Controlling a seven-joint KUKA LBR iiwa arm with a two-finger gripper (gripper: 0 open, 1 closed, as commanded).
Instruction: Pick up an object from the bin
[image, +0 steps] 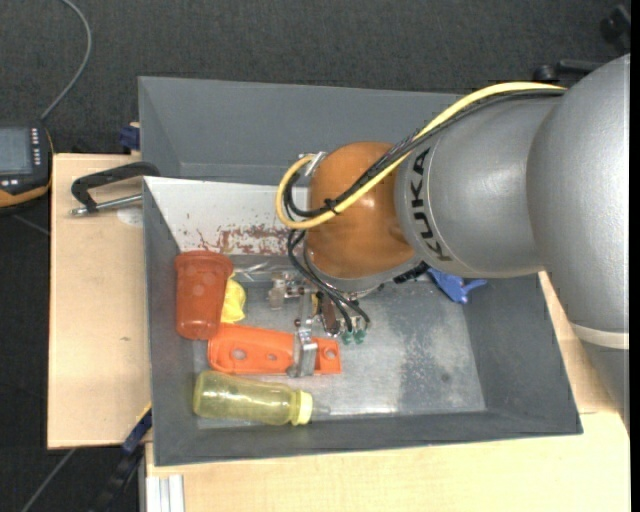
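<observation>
My gripper reaches down from under the arm's orange cover, near the bin's front middle. It is low over the right end of a flat orange plastic piece with holes, and looks to be touching it. Just in front of that piece a clear yellowish bottle lies on its side along the front wall. An orange cup lies on its side at the left, with a small yellow thing against its right side.
A blue thing pokes out from under the arm at the bin's right. The arm and its cover hide the bin's back right. Bare floor shows at the front right.
</observation>
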